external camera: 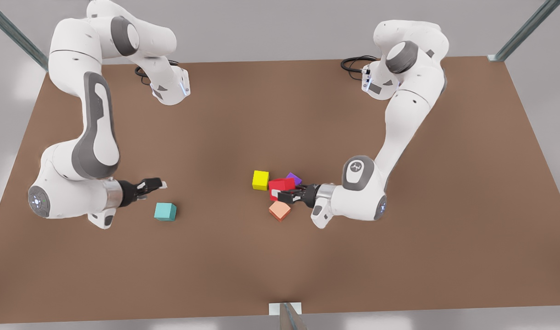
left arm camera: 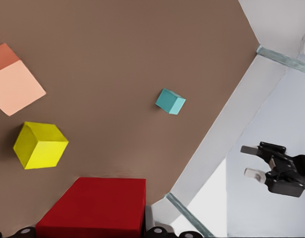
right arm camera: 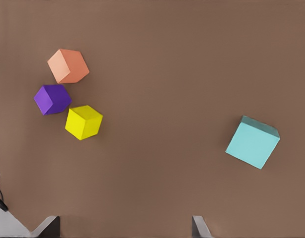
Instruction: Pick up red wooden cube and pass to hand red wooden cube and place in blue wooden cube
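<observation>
Presently, the red cube [external camera: 281,185] is clamped between the closed fingers of the left gripper [external camera: 284,196], raised among the yellow cube [external camera: 260,180] at its 9 o'clock, the purple cube [external camera: 294,178] at 1 o'clock and the salmon cube [external camera: 279,211] at 6 o'clock. The right gripper [external camera: 162,184] is held with fingers apart and empty, at 11 o'clock of the teal cube [external camera: 165,211] on the brown table [external camera: 270,266].
</observation>
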Motion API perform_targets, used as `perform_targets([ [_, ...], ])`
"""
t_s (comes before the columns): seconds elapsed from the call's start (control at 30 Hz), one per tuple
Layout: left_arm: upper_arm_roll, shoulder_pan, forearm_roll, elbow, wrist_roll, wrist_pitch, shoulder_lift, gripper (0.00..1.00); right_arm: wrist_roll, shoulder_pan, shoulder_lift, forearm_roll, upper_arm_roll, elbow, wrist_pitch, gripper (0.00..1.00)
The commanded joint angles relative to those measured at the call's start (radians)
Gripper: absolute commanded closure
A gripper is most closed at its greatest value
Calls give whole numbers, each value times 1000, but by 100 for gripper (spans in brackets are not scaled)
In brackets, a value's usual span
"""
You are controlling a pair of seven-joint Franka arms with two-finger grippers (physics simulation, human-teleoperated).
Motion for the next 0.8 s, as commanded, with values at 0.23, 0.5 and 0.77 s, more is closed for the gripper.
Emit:
perform_targets([
  [0.23,-19,35,-81,45,499,120,71,49,-966,26,148,380,121,42,352,0],
  [0.5,-21,28,-214,69,635,125,113,49,-1408,69,220,599,122,41,625,0],
  [0.77,-21,14,-231,69,704,163,120,49,-1574,96,217,799,164,-45,608,0],
])
